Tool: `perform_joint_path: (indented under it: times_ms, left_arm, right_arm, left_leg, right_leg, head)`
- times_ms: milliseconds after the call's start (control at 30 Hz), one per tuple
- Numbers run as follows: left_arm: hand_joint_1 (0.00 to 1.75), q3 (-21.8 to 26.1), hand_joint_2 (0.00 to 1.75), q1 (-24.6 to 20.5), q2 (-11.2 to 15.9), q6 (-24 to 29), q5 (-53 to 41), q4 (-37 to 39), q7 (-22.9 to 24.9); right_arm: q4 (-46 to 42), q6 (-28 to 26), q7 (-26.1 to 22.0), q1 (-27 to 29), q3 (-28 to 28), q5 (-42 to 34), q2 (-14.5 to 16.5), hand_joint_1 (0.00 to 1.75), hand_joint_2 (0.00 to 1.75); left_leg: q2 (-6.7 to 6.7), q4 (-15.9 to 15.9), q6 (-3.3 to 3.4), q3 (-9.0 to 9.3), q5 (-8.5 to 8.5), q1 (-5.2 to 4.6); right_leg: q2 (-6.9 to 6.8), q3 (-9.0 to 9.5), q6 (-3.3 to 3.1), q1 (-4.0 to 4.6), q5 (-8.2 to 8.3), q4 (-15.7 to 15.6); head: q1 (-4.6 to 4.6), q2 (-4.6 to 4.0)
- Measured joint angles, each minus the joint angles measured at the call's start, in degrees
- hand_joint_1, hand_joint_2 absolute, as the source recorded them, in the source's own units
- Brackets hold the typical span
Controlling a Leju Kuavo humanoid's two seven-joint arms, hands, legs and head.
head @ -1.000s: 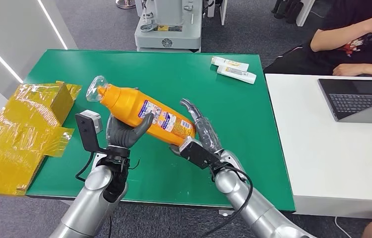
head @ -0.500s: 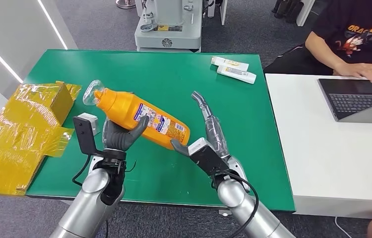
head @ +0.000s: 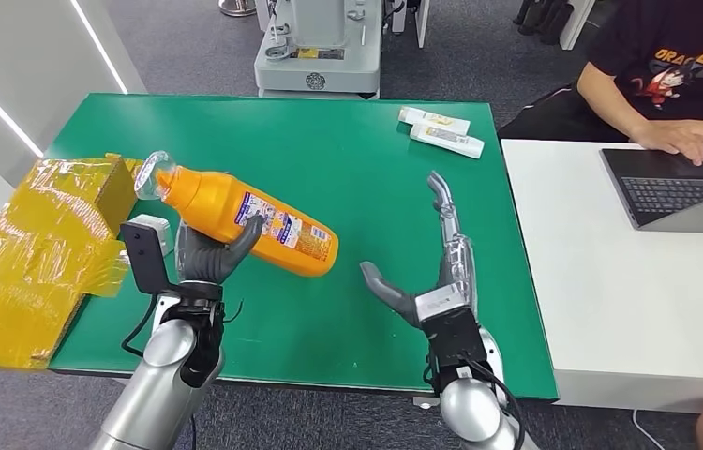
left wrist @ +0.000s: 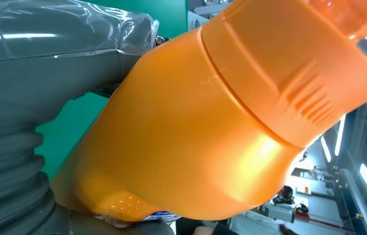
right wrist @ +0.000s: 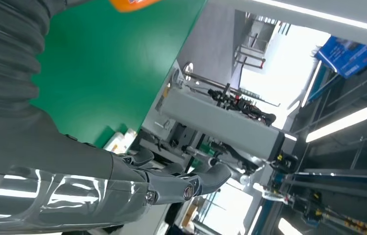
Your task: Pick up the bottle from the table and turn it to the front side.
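Note:
An orange bottle point(head: 235, 218) with a clear cap and a printed label is held above the green table point(head: 348, 159), lying tilted with its cap toward the left. My left hand point(head: 205, 255) grips it from below near its middle. In the left wrist view the bottle point(left wrist: 211, 127) sits against the thumb and palm. My right hand point(head: 432, 281) stands to the right of the bottle, apart from it, fingers straight and spread, holding nothing. The right wrist view shows its fingers point(right wrist: 172, 183) extended in the air.
Crumpled yellow wrapping point(head: 38, 244) lies over the table's left edge. Two white tubes point(head: 441, 131) rest at the far right of the table. A person sits at a white desk point(head: 610, 300) with a laptop point(head: 680, 187) on the right. Grey machinery point(head: 320, 47) stands behind.
My right hand has let go of the bottle's base and moved away to the right. My left hand has carried the bottle to the left.

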Motion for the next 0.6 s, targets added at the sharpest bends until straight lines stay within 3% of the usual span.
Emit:
perform_joint_path:
  times_ms: [167,300,600]
  left_arm:
    - [1.75,0.6,1.75,0.2,0.3,0.6,-2.0,-1.0,0.3]
    - [1.75,1.8,1.75,0.3,1.9,2.2,-9.8,-3.0,2.3]
    - [1.75,5.5,1.75,-4.5,12.2,3.4,-30.9,-2.8,5.7]
  right_arm:
    - [-2.4,-0.2,-0.1,2.1,-1.2,0.5,-0.4,0.0,1.75]
    - [-4.2,-1.0,-0.4,5.3,-2.8,1.5,-1.3,0.0,1.75]
    - [-7.6,-3.3,-2.0,14.2,-4.2,2.3,-2.9,0.0,1.75]
  left_leg:
    - [0.0,0.0,0.0,0.01,0.0,0.01]
    - [0.0,0.0,-0.01,0.01,0.0,0.02]
    - [0.07,-0.1,-0.03,0.03,0.0,0.09]
  right_leg:
    - [0.01,0.0,0.0,0.0,0.0,0.0]
    - [0.01,0.0,-0.03,0.02,-0.02,0.0]
    - [0.07,-0.04,-0.1,0.08,-0.07,0.0]
  head:
    - [0.02,0.0]
    - [0.01,0.0]
    - [0.0,0.0]
